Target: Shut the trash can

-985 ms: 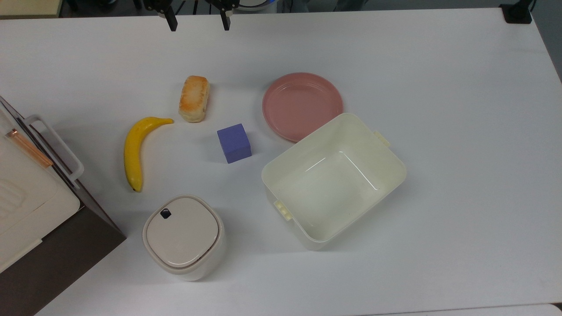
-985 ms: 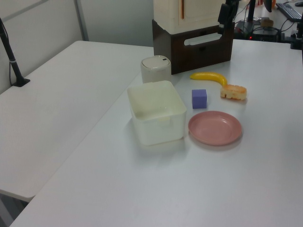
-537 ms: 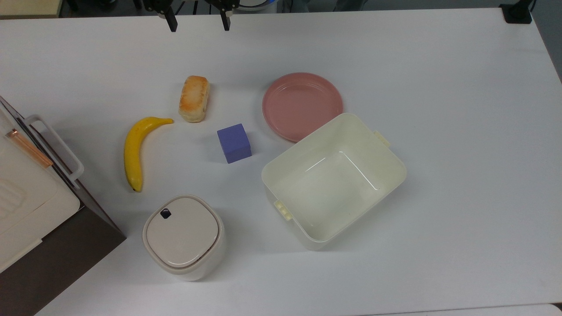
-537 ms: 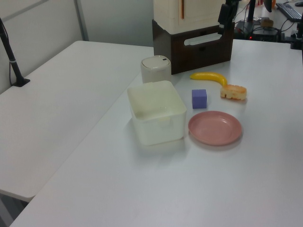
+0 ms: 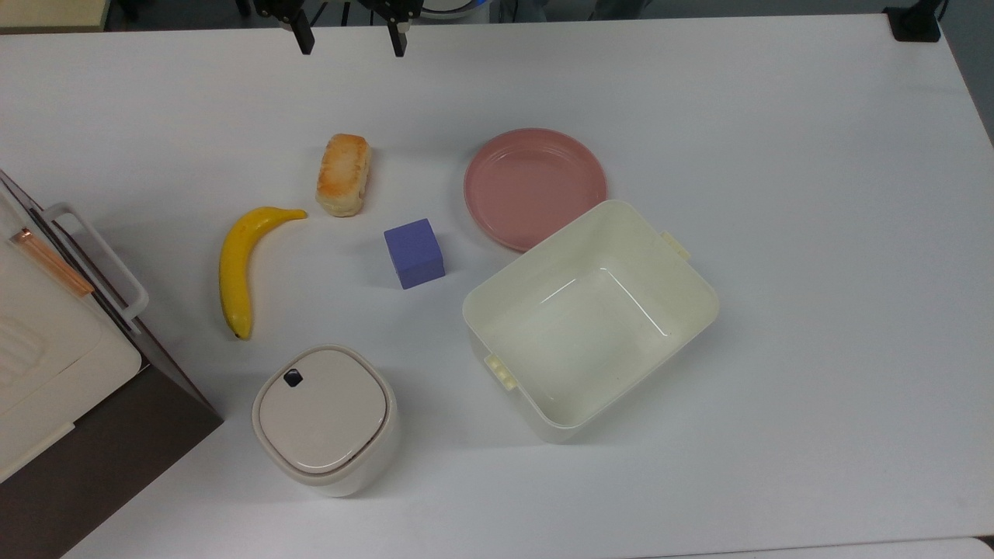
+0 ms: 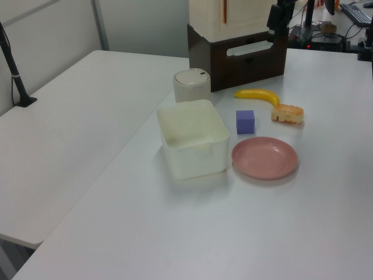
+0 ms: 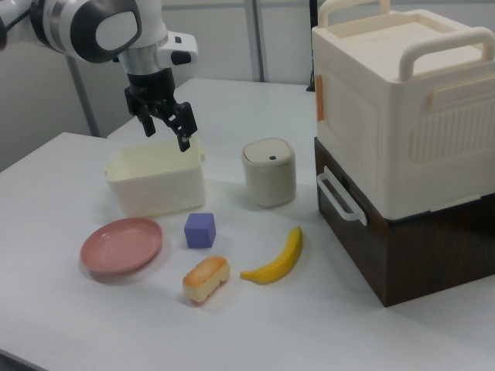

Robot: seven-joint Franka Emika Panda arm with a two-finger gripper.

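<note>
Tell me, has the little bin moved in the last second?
No. In the top view the trash can sits in the same spot below the banana.

- A laboratory or office test room is indicated.
- Large white desk (image 5: pixel 776 155) set out with toy food: banana (image 5: pixel 237 264), bread (image 5: pixel 343 174).
- Robot arm (image 7: pixel 100 27) mounted at the desk.
- Cables and equipment (image 6: pixel 326 29) are seen behind, with partition walls (image 6: pixel 52 41).

We see the gripper (image 5: pixel 347 35) stay still near the top view's upper edge; its fingers (image 5: pixel 304 40) look spread.
</note>
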